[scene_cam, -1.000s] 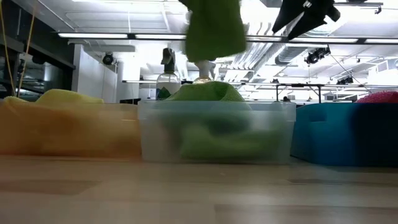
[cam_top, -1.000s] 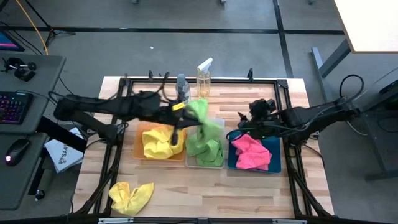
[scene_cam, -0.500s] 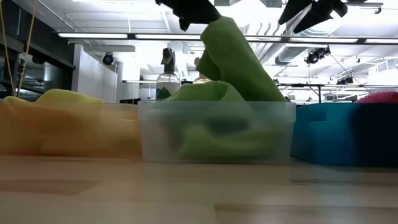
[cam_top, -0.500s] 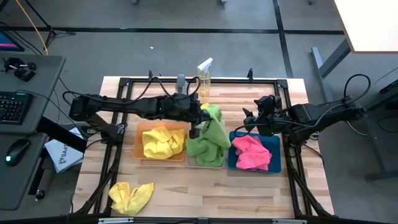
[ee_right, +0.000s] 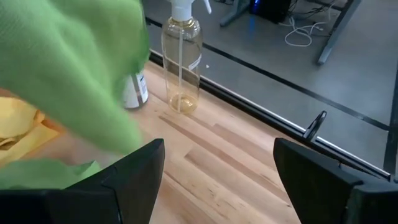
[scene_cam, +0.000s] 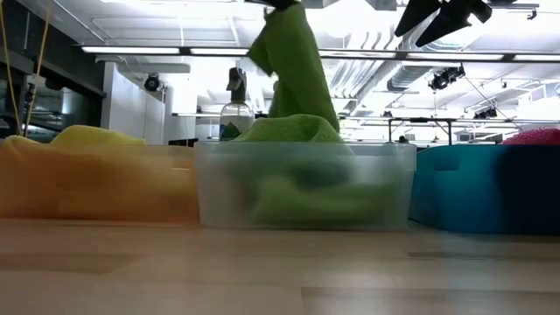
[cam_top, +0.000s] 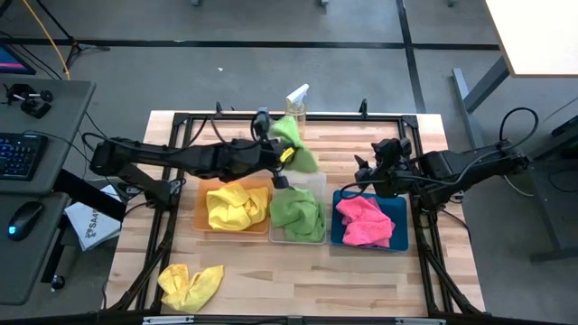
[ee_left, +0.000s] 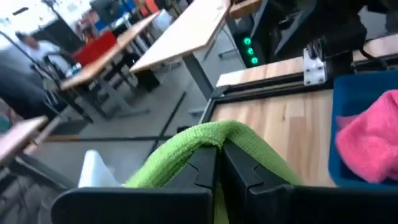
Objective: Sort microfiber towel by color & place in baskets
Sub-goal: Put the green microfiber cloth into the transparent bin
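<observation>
Left claw [cam_top: 287, 155] is clamped on a green towel [cam_top: 293, 144], held above the clear basket's [cam_top: 318, 180] far rim. Yellow, green and pink towels are binned; one yellow towel [cam_top: 191, 283] remains at the bench's near-left corner. Right claw [cam_top: 363, 173] waits, fingers apart.

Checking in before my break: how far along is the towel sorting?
Done: yellow towel in the orange basket, pink towel in the blue basket. In hand: left end effector holds a green towel over the clear basket. Left: one yellow towel on the table.

Overhead straight down, low level across table, both sharing baskets [cam_top: 297, 236]
</observation>
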